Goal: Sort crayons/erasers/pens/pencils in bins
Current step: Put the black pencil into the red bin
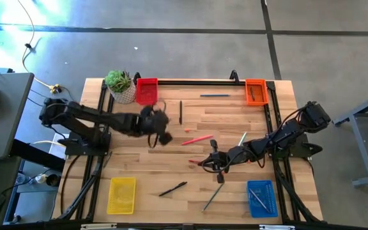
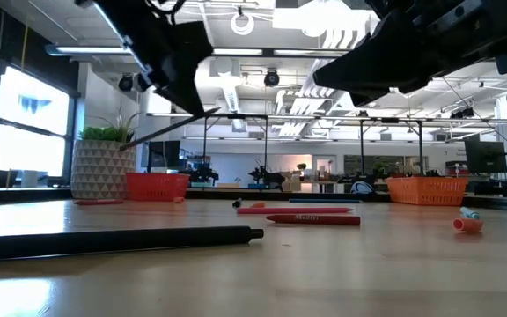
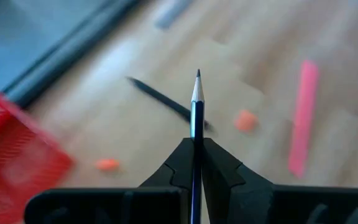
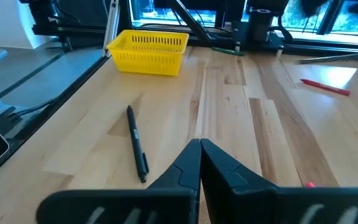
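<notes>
held a pencil (image 3: 196, 106) in closed left fingers (image 3: 194, 163) above the surface (image 1: 235, 121), near the red bin (image 1: 146, 91). kept right fingers (image 4: 199, 163) shut, empty, mid-surface. left most unsorted: crayons (image 3: 107, 165), black pen (image 4: 137, 149), pink stick (image 1: 198, 138) loose; blue bin (image 1: 262, 199) partly filled.

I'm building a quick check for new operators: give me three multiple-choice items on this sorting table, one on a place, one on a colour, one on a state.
1. The potted plant stands beside which bin?
A red
B blue
C yellow

2. What colour is the bin at the near left corner?
A orange
B yellow
C blue

3. The left gripper is
A open and empty
B shut on a pencil
C inside a bin

Answers:
1 A, the red bin adjoins the pot.
2 B, its mesh is yellow.
3 B, the pencil sticks out between its closed fingers.
</notes>
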